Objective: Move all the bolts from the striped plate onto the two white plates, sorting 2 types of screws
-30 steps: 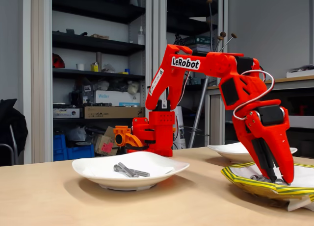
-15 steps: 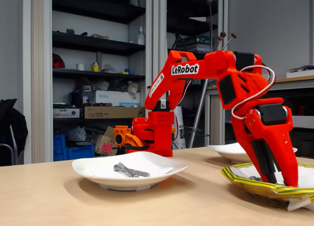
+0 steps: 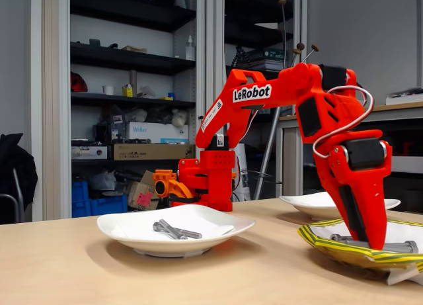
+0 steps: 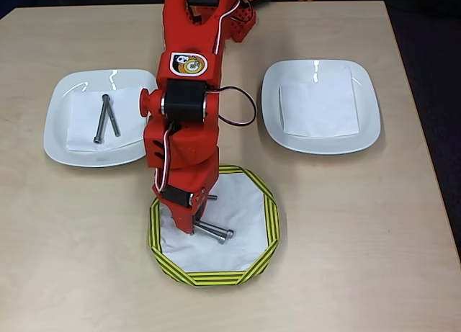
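My red gripper [image 3: 369, 243] reaches down into the striped plate [image 3: 324, 242] and is shut beside two long bolts [image 3: 390, 245], which lie level and stick out to the right. From above, the gripper [image 4: 193, 227] is over the left half of the striped plate [image 4: 248, 263], with the two long bolts [image 4: 217, 232] pointing right from beside its fingertips. A short bolt [image 4: 211, 197] shows beside the gripper. The left white plate [image 4: 61, 141] holds two long bolts [image 4: 106, 117], also seen in the fixed view [image 3: 174, 230]. The right white plate [image 4: 360, 134] holds only a paper napkin.
The arm's base [image 3: 208, 179] stands at the back of the wooden table [image 4: 360, 238]. Shelves and a cabinet fill the background behind it. Each plate is lined with white paper.
The gripper's fingers stood apart in the striped plate a second ago; they have come together beside two long bolts, which now show level above the rim.
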